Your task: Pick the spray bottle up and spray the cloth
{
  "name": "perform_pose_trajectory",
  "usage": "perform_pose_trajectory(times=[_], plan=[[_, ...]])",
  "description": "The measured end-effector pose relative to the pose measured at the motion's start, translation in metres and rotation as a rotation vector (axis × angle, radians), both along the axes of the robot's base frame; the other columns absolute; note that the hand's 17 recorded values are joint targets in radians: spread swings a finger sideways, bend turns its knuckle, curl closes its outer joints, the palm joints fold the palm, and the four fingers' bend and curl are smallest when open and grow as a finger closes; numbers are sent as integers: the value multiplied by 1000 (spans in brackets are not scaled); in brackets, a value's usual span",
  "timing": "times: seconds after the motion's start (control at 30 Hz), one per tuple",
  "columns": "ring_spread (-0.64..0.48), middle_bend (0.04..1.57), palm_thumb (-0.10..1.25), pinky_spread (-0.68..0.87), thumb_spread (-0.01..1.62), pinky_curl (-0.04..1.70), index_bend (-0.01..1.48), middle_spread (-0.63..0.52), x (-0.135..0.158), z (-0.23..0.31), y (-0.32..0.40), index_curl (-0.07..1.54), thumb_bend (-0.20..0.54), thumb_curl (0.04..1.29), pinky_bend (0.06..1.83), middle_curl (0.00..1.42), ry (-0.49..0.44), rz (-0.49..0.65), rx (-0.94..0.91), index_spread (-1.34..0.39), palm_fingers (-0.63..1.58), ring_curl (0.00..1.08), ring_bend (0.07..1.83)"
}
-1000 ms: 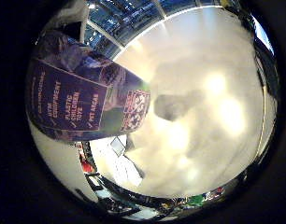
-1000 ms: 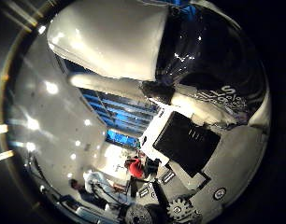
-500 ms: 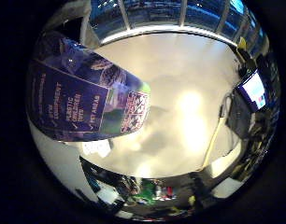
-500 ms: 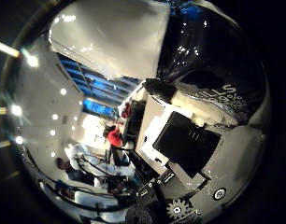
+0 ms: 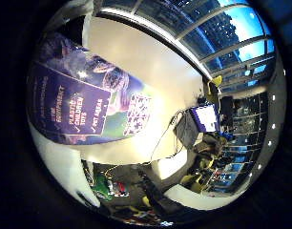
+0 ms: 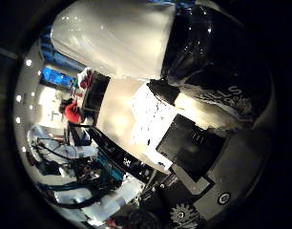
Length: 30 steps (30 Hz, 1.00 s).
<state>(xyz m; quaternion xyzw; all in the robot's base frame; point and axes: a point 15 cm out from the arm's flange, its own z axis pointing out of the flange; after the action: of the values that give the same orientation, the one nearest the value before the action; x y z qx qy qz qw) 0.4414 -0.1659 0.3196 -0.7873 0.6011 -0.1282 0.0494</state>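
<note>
The spray bottle fills much of both palm views, so it sits close against my palm. Its body with the purple printed label (image 5: 74, 105) shows in the little finger side view. The thumb side view shows its glossy dark body with lettering. My right hand (image 6: 203, 162) shows as black and white finger parts curled against the bottle. The bottle is lifted, with the room far behind it. A white cloth shows in the thumb side view.
Behind the bottle lies a broad pale surface (image 5: 155, 67) under a row of dark windows (image 5: 222, 33). A lit monitor (image 5: 205, 118) and desk clutter stand at its far end. Cluttered equipment and a white container (image 6: 112, 200) lie off to one side.
The whole background has swung round behind the bottle, bringing windows and a monitor into view. The bottle keeps its place against the palm, so the hand has turned with it.
</note>
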Motion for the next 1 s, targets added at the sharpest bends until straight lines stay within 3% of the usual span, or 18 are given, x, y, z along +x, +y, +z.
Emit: perform_pose_trajectory(times=[0.23, 0.5, 0.83, 1.0], plan=[[-247, 1393, 1059, -179, 1002, 1555, 1116, -128, -8, -32, 18, 938, -15, 673, 985, 788, 18, 26, -92, -239, 1095, 870, 1319], [-248, 1397, 1051, -177, 998, 1564, 1112, -129, -16, -74, 40, 937, -14, 685, 982, 782, 48, 25, -75, -240, 1095, 875, 1317], [-249, 1396, 1049, -174, 997, 1564, 1111, -129, -2, -26, 28, 938, -14, 692, 988, 776, -29, 36, -149, -240, 1101, 879, 1311], [-249, 1397, 1045, -172, 994, 1556, 1112, -129, -5, -32, 29, 937, -14, 696, 992, 774, -26, 19, -142, -240, 1101, 881, 1308]])
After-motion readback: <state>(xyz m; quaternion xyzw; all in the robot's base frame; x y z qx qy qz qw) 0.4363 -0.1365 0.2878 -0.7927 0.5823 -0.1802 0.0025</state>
